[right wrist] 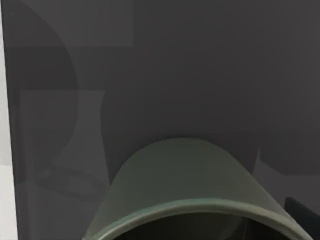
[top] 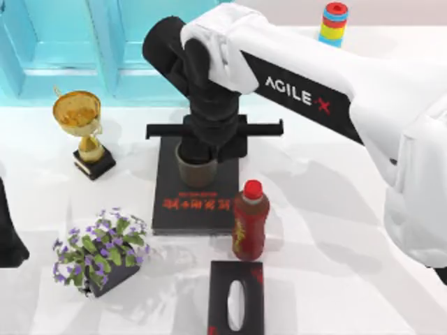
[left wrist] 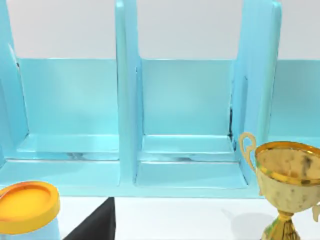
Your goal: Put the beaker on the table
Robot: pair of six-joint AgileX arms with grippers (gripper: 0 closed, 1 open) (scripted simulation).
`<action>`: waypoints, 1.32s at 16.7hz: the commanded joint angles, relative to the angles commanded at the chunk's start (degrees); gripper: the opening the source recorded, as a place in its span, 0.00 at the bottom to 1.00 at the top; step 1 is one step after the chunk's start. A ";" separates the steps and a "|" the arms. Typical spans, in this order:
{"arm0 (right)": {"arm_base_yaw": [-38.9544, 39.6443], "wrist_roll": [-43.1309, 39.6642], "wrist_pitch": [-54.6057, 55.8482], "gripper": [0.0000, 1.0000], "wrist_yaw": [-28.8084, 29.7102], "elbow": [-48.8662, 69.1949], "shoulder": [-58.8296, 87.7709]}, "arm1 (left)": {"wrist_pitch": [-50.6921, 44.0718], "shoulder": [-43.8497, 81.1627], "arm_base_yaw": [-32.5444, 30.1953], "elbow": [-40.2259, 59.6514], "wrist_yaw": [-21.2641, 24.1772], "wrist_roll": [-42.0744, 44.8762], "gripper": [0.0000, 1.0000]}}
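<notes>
The olive-grey beaker [top: 197, 173] stands upright on a black book with red lettering [top: 195, 206], which lies on the glossy white table [top: 328, 209]. My right gripper [top: 202, 148] reaches down from the right and sits directly over the beaker's top, covering its rim from above. In the right wrist view the beaker [right wrist: 185, 185] is very close, with the dark book [right wrist: 175, 75] behind it. My left gripper [top: 8, 230] is parked at the table's left edge.
A red bottle [top: 250, 220] stands just right of the book's front corner. A black tissue box [top: 236, 303] lies in front of it. A gold trophy [top: 82, 132], a flower pot [top: 101, 251], a blue shelf [top: 63, 42] and a stacked ring toy [top: 334, 23] surround them.
</notes>
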 joint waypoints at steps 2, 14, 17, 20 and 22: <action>0.00 0.00 0.00 0.00 0.00 0.00 0.00 | 0.00 0.00 0.00 0.00 0.00 0.00 1.00; 0.19 0.13 -11.07 0.00 0.00 14.60 2.79 | 0.00 0.00 0.00 0.00 0.00 0.00 1.00; 0.15 0.00 -14.81 0.00 0.03 18.64 3.71 | 0.00 0.00 0.00 0.00 0.00 0.00 1.00; 0.15 0.00 -14.96 0.00 0.03 18.80 3.77 | 0.00 0.00 0.00 0.00 0.00 0.00 1.00; 0.07 -0.01 -14.67 0.00 -0.05 18.57 3.49 | 0.00 0.00 0.00 0.00 0.00 0.00 1.00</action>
